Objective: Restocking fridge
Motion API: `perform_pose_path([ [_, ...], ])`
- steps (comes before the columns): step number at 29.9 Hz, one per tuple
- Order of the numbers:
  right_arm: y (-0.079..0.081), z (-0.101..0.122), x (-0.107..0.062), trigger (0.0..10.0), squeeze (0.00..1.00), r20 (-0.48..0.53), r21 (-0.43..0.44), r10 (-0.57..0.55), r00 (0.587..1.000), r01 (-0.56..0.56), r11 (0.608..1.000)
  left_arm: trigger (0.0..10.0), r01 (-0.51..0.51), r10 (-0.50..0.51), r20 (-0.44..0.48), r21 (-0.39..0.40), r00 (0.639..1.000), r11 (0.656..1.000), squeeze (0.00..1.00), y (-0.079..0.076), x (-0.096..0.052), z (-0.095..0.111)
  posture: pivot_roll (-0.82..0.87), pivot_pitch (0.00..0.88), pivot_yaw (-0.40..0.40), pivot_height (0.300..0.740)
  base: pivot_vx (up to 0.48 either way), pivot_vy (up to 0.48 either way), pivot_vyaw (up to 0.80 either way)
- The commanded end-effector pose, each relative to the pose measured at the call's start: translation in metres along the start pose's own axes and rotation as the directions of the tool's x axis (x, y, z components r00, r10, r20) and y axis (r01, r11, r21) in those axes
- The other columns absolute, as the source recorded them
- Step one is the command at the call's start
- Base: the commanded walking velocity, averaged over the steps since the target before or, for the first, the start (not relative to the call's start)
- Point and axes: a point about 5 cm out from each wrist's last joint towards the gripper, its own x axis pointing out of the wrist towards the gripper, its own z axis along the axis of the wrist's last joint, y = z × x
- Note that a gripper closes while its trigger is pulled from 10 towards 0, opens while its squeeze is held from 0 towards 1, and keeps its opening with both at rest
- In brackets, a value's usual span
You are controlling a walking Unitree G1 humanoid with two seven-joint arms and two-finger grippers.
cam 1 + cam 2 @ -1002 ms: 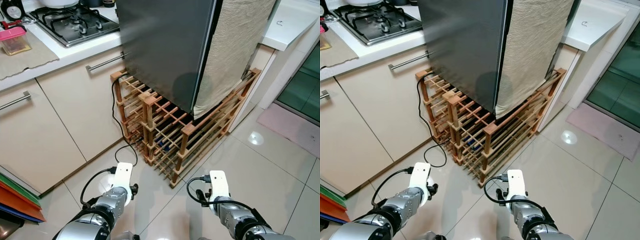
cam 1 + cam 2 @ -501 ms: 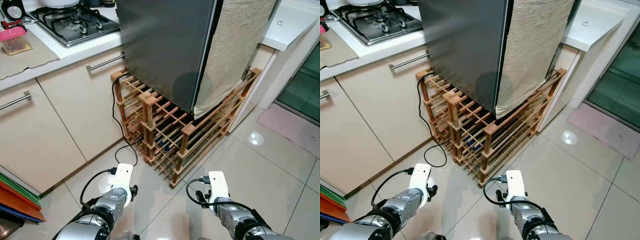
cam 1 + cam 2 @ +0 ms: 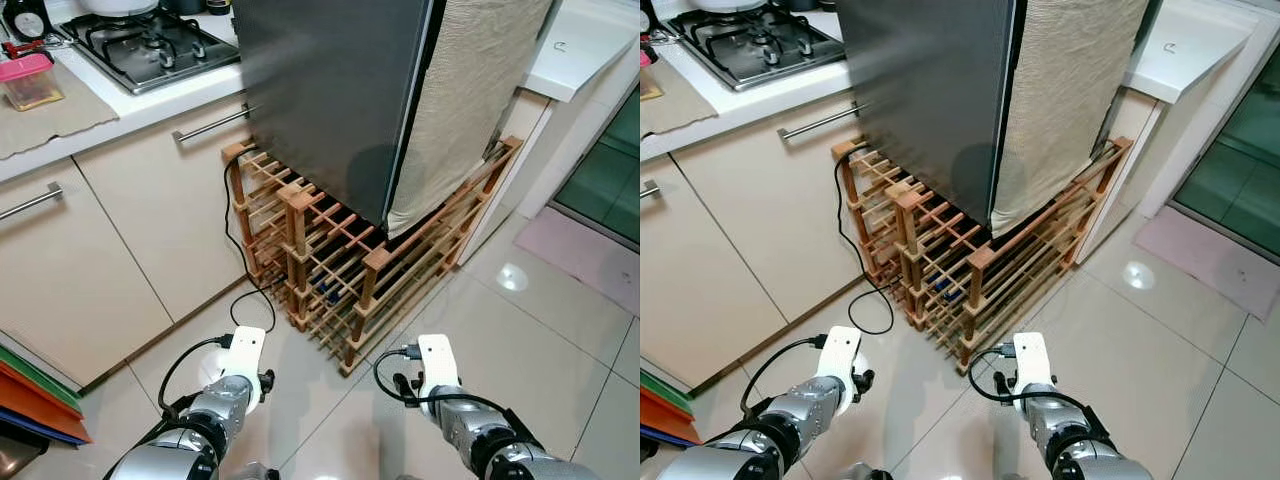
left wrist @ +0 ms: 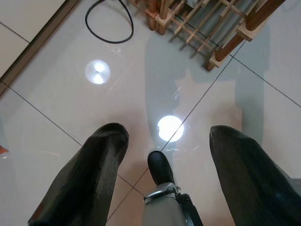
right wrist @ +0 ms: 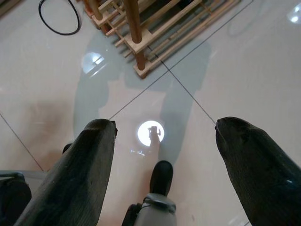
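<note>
Fridge [image 3: 330,90] stands shut at 12 o'clock on rack [image 3: 340,270]. Left gripper [image 4: 164,141] and right gripper [image 5: 162,136] hang over floor [image 3: 560,330], jaws wide, empty.

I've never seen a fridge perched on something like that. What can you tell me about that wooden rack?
The rack is a low lattice of thin wooden slats between thicker reddish-brown posts, like a wine rack. It stands on the glossy tiled floor, beside the cream cabinets, and carries the dark grey fridge. A beige cloth hangs down to its top edge. A black cable runs down its left side and loops on the floor. Something blue sits inside.
</note>
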Motion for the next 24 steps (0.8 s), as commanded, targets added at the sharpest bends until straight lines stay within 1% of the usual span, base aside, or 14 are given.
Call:
perform_pose_path([
  [1,-0.001,-0.001,0.0,10.0,0.07,-0.017,-0.01,-0.005,1.0,0.005,1.0,10.0,0.016,-0.016,-0.007,0.015,1.0,1.0,0.0,0.0,0.0,-0.001,-0.07,0.013,0.008,0.724,0.0,0.0,0.0],
  [11,0.001,-0.003,0.0,10.0,0.07,-0.019,-0.017,0.001,1.0,-0.001,1.0,10.0,0.023,-0.022,-0.022,0.043,1.0,0.999,0.0,0.0,0.0,-0.009,-0.06,0.013,0.008,0.724,0.0,0.0,0.0],
  [24,0.001,-0.002,0.0,10.0,0.07,-0.016,-0.028,0.003,1.0,-0.003,1.0,10.0,0.023,-0.021,-0.032,0.071,0.999,0.997,0.0,0.001,-0.001,-0.013,-0.06,0.0,0.008,0.724,0.0,0.0,0.0],
])
